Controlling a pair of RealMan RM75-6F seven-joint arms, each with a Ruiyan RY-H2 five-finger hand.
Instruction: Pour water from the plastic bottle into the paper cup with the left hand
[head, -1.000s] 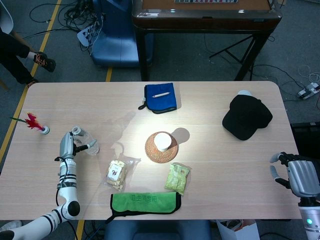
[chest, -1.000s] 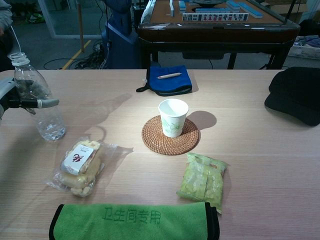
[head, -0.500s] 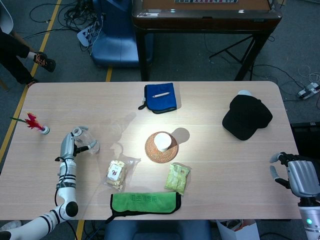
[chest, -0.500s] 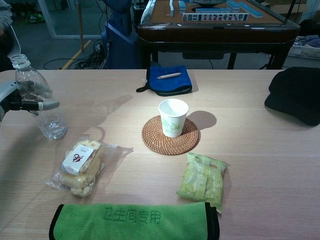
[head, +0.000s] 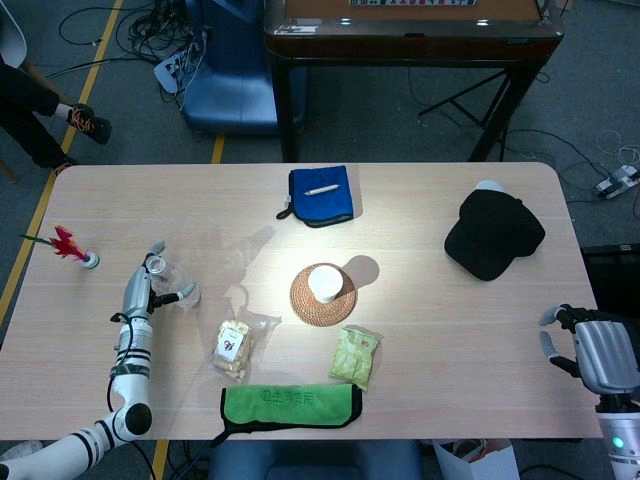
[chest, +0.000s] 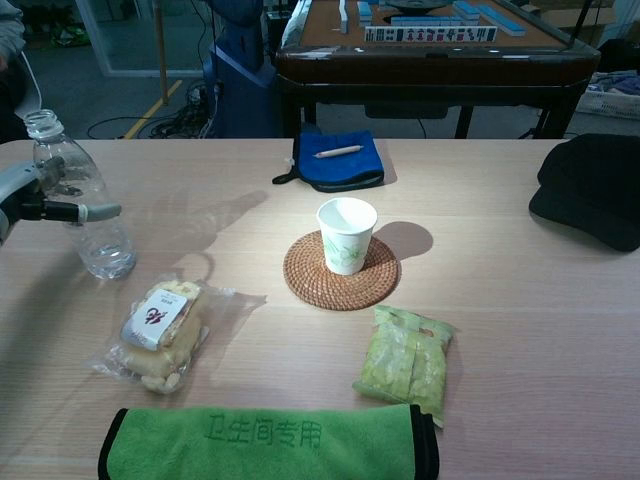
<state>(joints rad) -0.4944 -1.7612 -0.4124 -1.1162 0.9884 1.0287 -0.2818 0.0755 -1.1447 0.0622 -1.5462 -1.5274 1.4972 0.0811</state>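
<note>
The clear plastic bottle (chest: 85, 215) stands upright and uncapped near the table's left edge, also seen as the bottle (head: 168, 277) in the head view, with a little water at its bottom. My left hand (head: 140, 292) is beside it with fingers spread on either side; one straight finger (chest: 92, 211) crosses the bottle's front, and the hand grips nothing. The white paper cup (chest: 346, 234) sits on a round woven coaster (chest: 340, 272) at the table's middle, well to the right of the bottle. My right hand (head: 590, 352) hangs open off the table's right front corner.
A snack bag (chest: 160, 332) lies just in front of the bottle. A green cloth (chest: 265, 442), a green packet (chest: 407, 362), a blue pouch with a pen (chest: 335, 160) and a black cap (chest: 590, 190) lie around the cup. A small flower holder (head: 88, 260) is far left.
The left hand's fingers have spread apart from around the bottle. The bottle has shifted slightly to the right on the table. The right hand has not moved.
</note>
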